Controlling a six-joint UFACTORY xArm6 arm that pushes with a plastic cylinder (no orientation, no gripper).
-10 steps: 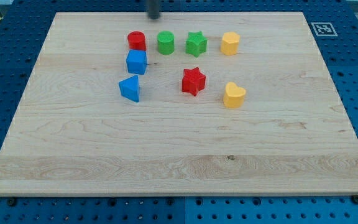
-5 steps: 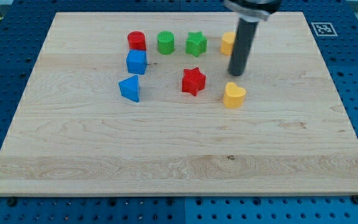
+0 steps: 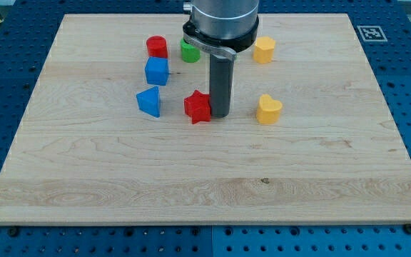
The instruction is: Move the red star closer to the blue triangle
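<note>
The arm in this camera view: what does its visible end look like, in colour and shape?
A straight dark grey cylindrical rod hangs from a wider round collar, silver-grey above with a black ring and a small bracket. My tip is blunt and flat. No cables or markings show.

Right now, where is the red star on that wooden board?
The red star sits just above the board's middle, a short gap to the view's right of the blue triangle, with my tip against its right side.

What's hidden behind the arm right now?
The arm covers part of the green cylinder, whose left side shows. Anything else behind it is hidden. My tip sits against the red star, on the view's right.
</note>
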